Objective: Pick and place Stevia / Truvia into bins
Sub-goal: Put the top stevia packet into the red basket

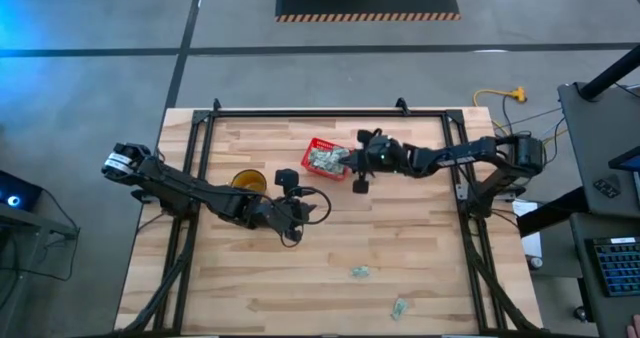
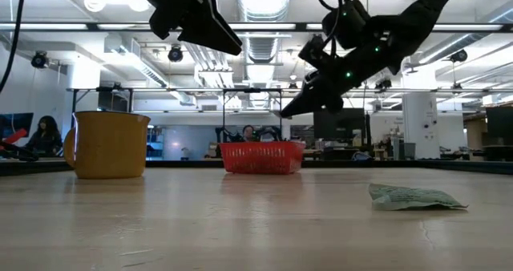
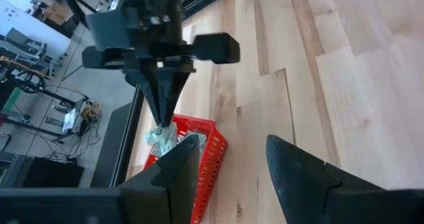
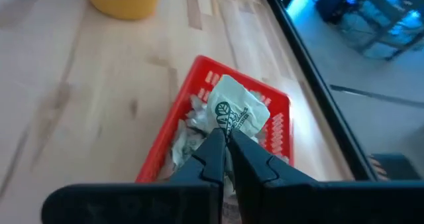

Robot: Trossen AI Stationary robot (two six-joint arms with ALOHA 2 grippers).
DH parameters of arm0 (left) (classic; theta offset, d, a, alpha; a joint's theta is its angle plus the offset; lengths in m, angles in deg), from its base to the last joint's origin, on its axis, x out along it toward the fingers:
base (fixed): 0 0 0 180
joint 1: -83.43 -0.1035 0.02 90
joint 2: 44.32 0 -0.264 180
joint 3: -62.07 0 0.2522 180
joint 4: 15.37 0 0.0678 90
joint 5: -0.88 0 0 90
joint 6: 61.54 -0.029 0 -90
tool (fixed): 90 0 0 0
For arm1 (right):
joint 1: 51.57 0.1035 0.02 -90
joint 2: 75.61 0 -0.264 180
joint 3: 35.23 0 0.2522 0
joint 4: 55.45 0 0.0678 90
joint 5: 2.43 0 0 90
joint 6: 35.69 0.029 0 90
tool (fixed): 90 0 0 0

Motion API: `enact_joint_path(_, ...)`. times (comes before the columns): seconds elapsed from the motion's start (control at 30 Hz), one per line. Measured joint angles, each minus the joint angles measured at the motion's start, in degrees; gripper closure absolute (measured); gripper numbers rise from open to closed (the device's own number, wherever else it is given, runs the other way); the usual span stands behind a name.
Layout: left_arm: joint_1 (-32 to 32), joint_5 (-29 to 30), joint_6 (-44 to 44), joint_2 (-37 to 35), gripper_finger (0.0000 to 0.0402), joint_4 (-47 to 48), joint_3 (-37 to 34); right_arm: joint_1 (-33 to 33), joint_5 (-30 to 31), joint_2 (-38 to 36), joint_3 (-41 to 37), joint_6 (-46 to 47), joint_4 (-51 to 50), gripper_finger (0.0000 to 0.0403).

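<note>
The right gripper [image 4: 227, 144] hangs over the red basket [image 4: 275, 128], its fingers pinched shut on a Truvia sachet [image 4: 237, 111] that sticks out past their tips, the pile directly beneath. The left gripper [image 3: 228, 164], fingers spread, waits well apart.

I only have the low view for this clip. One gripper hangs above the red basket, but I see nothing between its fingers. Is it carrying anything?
Observer: Yes. In the right wrist view the right gripper is shut on a Stevia sachet, held over the red basket.
Operator: Is the basket empty so far?
Observer: No. The high view shows sachets already piled inside the basket.
Operator: I see one sachet lying on the table. Any more left?
Observer: Two loose sachets show in the high view, one nearer the table's middle and one by the near edge.
Operator: And the other arm?
Observer: The left gripper is open and holds nothing, right of the yellow cup.
</note>
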Motion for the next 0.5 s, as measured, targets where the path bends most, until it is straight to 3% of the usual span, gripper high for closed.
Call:
enact_joint_path(0.07, -0.01, 0.03, -0.06, 0.00, 0.0242, 0.00, 0.00, -1.59, -3.53, 0.00, 0.00, 0.74, 0.58, 0.0394)
enact_joint_path(0.3, -0.01, 0.07, -0.06, 0.00, 0.0242, -0.01, 0.00, -3.46, -6.39, 0.33, 0.00, 2.97, 0.80, 0.0385)
enact_joint_path(0.5, -0.01, 0.07, -0.02, 0.00, 0.0242, -0.08, 0.00, -4.36, -6.55, 1.67, 0.00, 3.28, 0.26, 0.0325)
